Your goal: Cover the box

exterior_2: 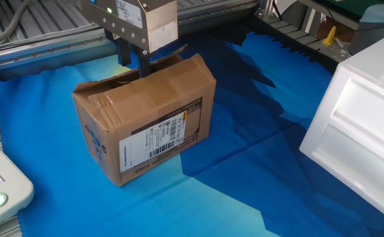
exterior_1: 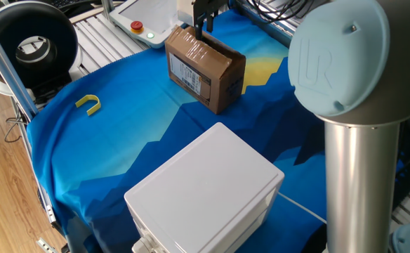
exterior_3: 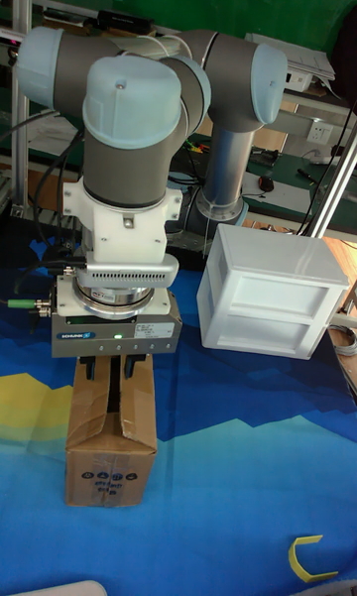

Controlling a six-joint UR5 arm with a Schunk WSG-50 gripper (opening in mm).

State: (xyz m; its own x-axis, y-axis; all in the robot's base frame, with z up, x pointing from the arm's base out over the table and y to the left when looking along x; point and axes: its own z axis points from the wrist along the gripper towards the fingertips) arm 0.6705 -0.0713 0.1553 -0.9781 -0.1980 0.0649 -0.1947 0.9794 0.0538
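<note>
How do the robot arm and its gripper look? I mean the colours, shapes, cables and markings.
The arm has silver metal tubes and rounded light blue joint caps; one cap bears a raised UR logo. A white flange joins it to the gripper, a grey metal block with a small blue label, a lit green light and two dark straight fingers. A green cable plugs into its side.
</note>
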